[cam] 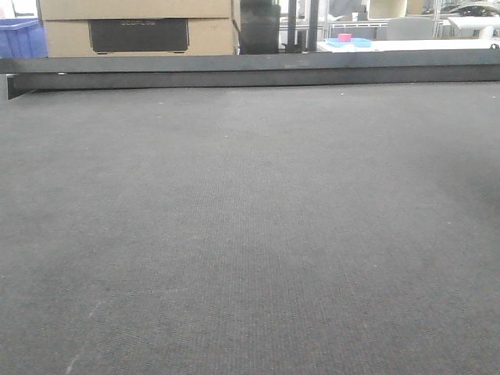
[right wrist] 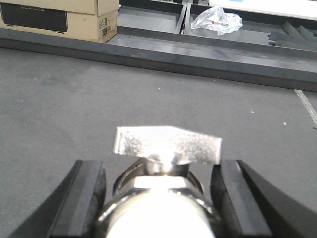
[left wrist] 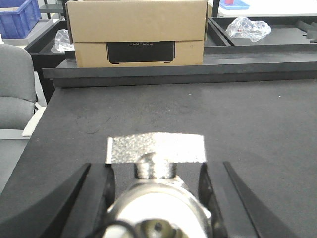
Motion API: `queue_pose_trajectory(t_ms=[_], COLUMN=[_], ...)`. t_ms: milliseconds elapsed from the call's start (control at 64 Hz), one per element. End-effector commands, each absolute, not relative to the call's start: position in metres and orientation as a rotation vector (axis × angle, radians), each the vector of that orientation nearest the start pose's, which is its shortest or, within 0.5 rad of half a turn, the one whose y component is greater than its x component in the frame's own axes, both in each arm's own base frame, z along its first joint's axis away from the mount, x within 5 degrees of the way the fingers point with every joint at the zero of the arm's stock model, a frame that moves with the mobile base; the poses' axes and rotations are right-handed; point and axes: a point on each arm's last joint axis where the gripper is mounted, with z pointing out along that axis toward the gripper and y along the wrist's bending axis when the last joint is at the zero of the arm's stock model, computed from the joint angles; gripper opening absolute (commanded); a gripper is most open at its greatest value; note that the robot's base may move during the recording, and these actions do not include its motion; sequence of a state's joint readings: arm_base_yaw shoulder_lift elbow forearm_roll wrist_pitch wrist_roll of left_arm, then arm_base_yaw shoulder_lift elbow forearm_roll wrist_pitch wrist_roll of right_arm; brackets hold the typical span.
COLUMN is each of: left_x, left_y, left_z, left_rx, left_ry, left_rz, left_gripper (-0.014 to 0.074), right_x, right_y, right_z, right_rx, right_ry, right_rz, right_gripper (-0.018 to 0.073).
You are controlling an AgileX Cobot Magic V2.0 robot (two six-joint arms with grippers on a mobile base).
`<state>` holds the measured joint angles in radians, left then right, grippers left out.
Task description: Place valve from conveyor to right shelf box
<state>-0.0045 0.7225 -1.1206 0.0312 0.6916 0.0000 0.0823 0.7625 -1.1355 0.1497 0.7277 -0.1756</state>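
Note:
The dark grey conveyor belt (cam: 250,234) fills the front view, with its black side rail (cam: 250,74) at the back; no valve or gripper shows there. In the left wrist view my left gripper (left wrist: 156,171) is shut on a silver valve (left wrist: 158,203), whose flat lever (left wrist: 156,148) points forward above the belt (left wrist: 148,109). In the right wrist view my right gripper (right wrist: 157,168) is shut on a second silver valve (right wrist: 166,208) with its lever (right wrist: 168,144) forward, over the belt (right wrist: 74,99). The shelf is out of view.
A cardboard box (cam: 137,27) stands behind the rail, and also shows in the left wrist view (left wrist: 136,32). A blue crate (cam: 19,39) is at the far left. A grey chair (left wrist: 15,99) stands left of the belt. A crumpled plastic bag (right wrist: 216,19) lies beyond the rail.

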Motion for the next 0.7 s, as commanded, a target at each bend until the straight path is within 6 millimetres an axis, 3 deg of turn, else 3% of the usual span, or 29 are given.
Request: queue_pose_trajectory(t_ms=[0, 688], left_x=[0.1110, 0.1118], left_y=[0.0005, 0.0004], left_z=[0.4646, 0.4643], left_rx=[0.007, 0.007], left_ry=[1.701, 1.703], left_rz=[0.017, 0.017], left_gripper=[-0.0111, -0.0111], right_x=[0.1205, 0.1219], right_y=[0.0179, 0.0180], right_z=[0.4649, 0.4644], right_rx=[-0.195, -0.196], right_ry=[1.723, 1.727], right_rz=[0.086, 0.086], right_gripper=[-0.0154, -0.0154])
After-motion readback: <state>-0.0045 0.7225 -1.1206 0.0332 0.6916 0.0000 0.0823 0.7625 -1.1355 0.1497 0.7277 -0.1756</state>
